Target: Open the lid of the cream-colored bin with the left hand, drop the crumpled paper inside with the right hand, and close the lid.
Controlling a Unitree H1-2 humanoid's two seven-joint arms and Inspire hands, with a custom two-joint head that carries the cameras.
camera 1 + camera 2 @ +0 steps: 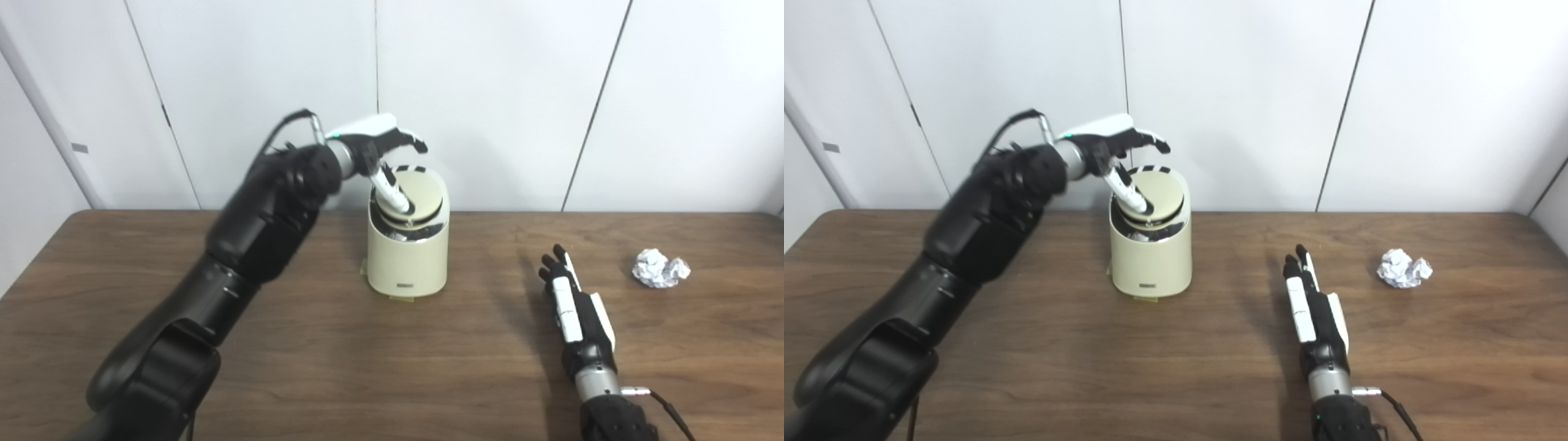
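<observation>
At the bin [407, 257], your left hand [380, 150] presses one extended finger on the lid [419, 193], other fingers spread, holding nothing. Press steadily near the lid's front edge. Your right hand [572, 303] hovers edge-on, fingers straight and together, apart from the crumpled paper [660, 267].

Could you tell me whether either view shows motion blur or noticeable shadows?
Left eye view: the left hand and its forearm look smeared above the cream-colored bin; the right hand is sharp, with a soft shadow on its left. Right eye view: the same, and the crumpled paper is crisp.

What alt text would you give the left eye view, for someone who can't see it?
The robot's left hand presses a finger on the lid of a cream-colored bin, lid still shut. The right hand hovers open above the wooden table, left of the crumpled paper.
</observation>
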